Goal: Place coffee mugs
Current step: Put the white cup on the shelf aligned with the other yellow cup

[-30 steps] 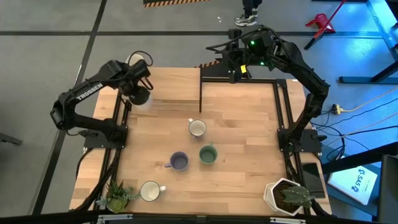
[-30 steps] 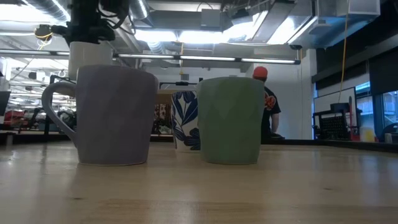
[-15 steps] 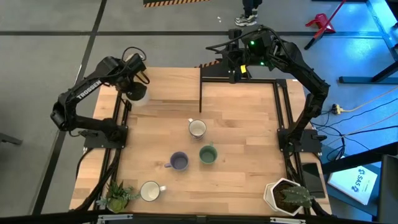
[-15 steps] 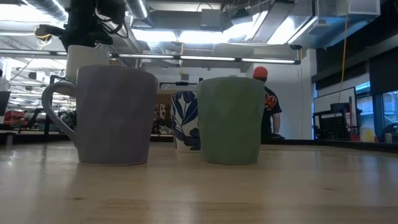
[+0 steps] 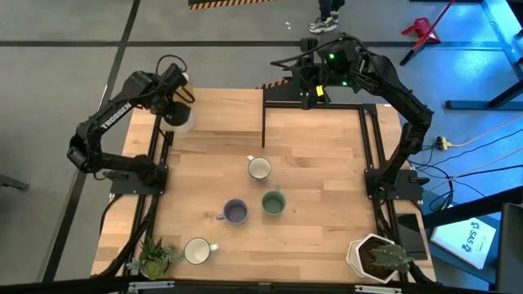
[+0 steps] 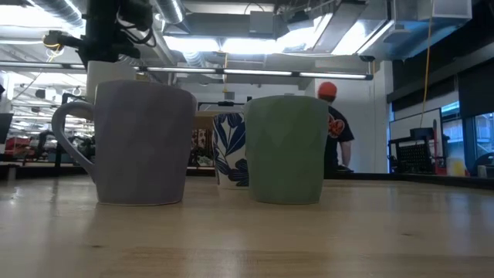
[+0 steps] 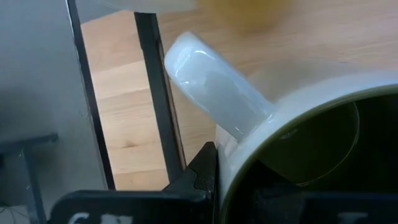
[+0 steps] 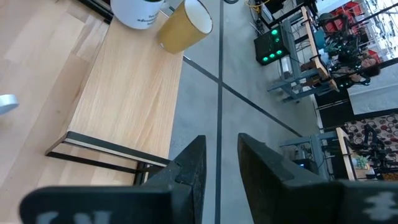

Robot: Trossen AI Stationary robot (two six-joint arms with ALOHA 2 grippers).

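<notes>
My left gripper [image 5: 174, 104] is over the table's far left corner, shut on a white mug with a dark olive inside [image 5: 180, 121] [image 6: 108, 71] [image 8: 140, 12]. A pale yellow mug [image 8: 186, 25] [image 5: 185, 79] stands just beyond it at the far edge. A white mug with a blue pattern [image 5: 259, 169], a purple-blue mug [image 5: 235, 212] and a sage green mug [image 5: 273, 202] stand on their bases mid-table. A cream mug [image 5: 198, 251] stands near the near left corner. My right gripper [image 8: 221, 168] waits above the middle of the far edge, slightly open. My left gripper holds the white mug by its rim [image 7: 227, 155], right beside the root of the handle [image 7: 211, 81]. One finger [image 7: 205, 177] lies against the outer wall; the other is lost in the dark inside. The fingers come from above, and the mug hangs upright, raised above the table.
A small green plant [image 5: 155, 257] stands at the near left corner and a white plant pot [image 5: 377, 257] at the near right corner. Dark frame rails [image 5: 364, 139] run along the table's sides. A person in a red cap [image 6: 333, 127] stands in the room behind.
My left gripper has carried the white mug a short way toward the table's far left corner, closer to the yellow mug, staying shut on it. The person behind the table has shifted slightly to the right.
</notes>
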